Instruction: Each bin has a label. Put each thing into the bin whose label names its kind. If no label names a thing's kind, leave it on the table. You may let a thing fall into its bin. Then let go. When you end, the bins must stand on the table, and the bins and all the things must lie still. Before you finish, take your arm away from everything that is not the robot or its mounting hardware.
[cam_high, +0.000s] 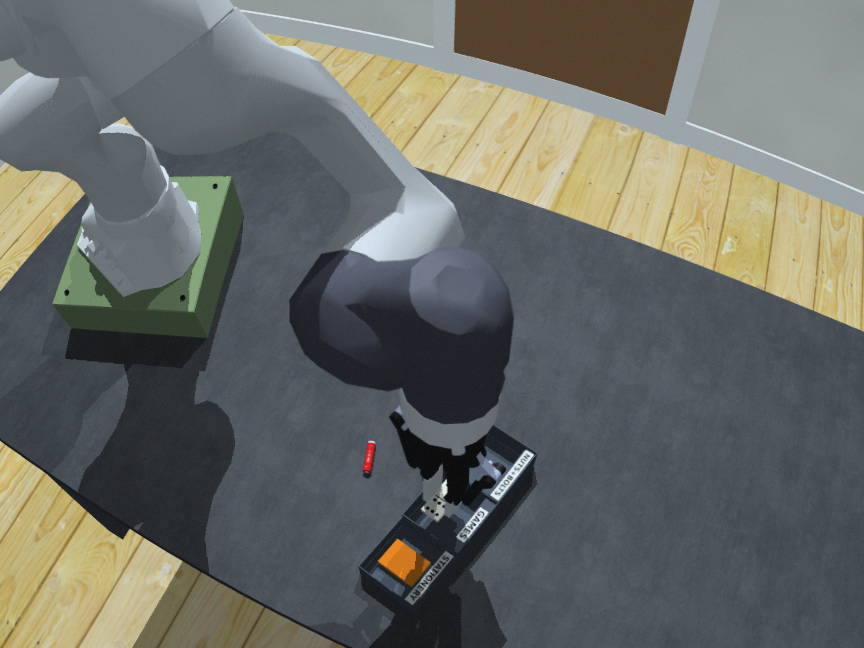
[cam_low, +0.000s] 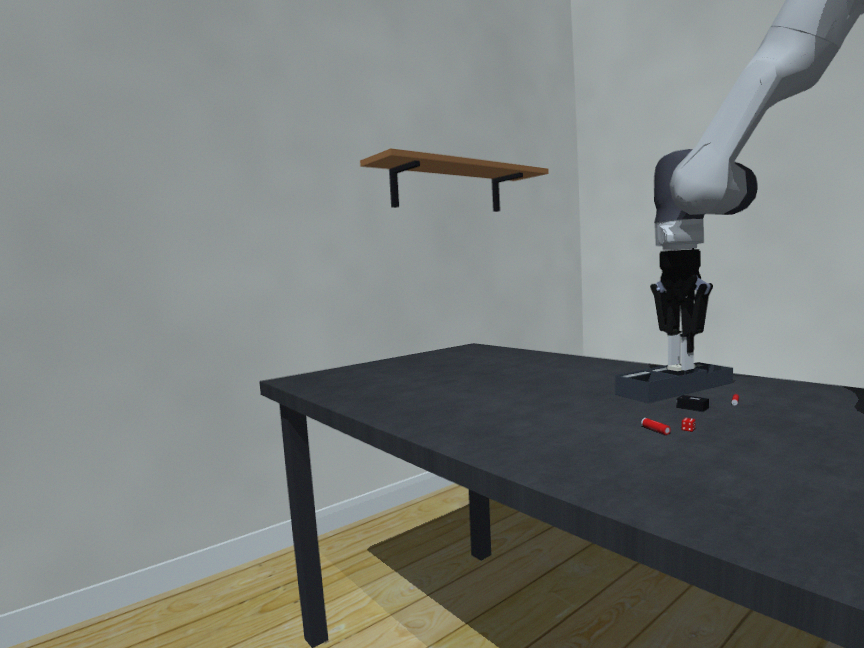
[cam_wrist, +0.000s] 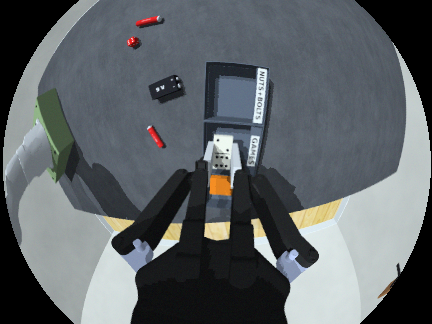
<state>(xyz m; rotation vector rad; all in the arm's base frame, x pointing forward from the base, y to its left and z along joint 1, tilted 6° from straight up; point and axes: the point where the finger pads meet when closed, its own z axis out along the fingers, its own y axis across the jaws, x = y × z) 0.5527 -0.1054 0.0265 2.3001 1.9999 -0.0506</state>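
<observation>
Spreading out beneath the bin row (cam_high: 384, 589) (cam_low: 649, 389) (cam_wrist: 207, 90), the dark table (cam_high: 663, 418) (cam_low: 488, 418) (cam_wrist: 325, 125) is the biggest thing. The arm (cam_high: 376, 160) (cam_low: 739, 118) (cam_wrist: 22, 155) reaches over to the bin row from its green base (cam_high: 139, 319) (cam_wrist: 55, 120), which stands well apart from the row's unlabelled long side. The gripper (cam_high: 438, 491) (cam_low: 681, 354) (cam_wrist: 222, 151) points down over the row's middle bin, GAMES, its fingers only slightly apart and closed on a white domino. NUTS+BOLTS, at one end of the row, has nothing visible in it; STATIONERY, at the other, has an orange block (cam_high: 403, 560) (cam_wrist: 220, 185) in it.

The black 9V battery (cam_low: 693, 403) (cam_wrist: 166, 87) lies on the table near the row's unlabelled side. The domino (cam_high: 434, 507) (cam_low: 676, 368) (cam_wrist: 221, 150) is over GAMES, its black pips showing; whether it touches the bin, I cannot tell. Of two red cylinders, one (cam_high: 369, 458) (cam_low: 734, 399) (cam_wrist: 155, 136) lies near the row's unlabelled side, the other (cam_low: 656, 426) (cam_wrist: 148, 21) farther from the row, beyond the NUTS+BOLTS end. Smallest, the red die (cam_low: 688, 424) (cam_wrist: 133, 42) sits beside that farther cylinder.
</observation>
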